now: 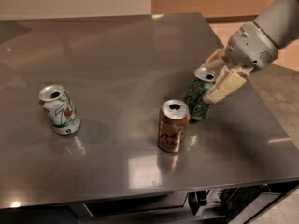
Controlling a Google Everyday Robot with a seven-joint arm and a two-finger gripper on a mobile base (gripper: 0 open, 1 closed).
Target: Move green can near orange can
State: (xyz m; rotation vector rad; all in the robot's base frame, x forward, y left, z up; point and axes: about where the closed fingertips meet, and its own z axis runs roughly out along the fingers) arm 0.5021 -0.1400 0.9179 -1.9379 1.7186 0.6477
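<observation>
The dark green can (200, 95) with a silver top stands upright on the steel table, just right of and slightly behind the orange can (173, 125), almost touching it. The orange can is coppery with a dark script mark and stands near the table's front. My gripper (216, 77) reaches in from the right, its cream fingers (225, 86) closed around the upper part of the green can.
A white can (59, 109) with a green-and-red logo stands at the left of the grey steel table (117, 50). The table's right edge runs just beyond the gripper, with floor below. The front edge lies close below the orange can.
</observation>
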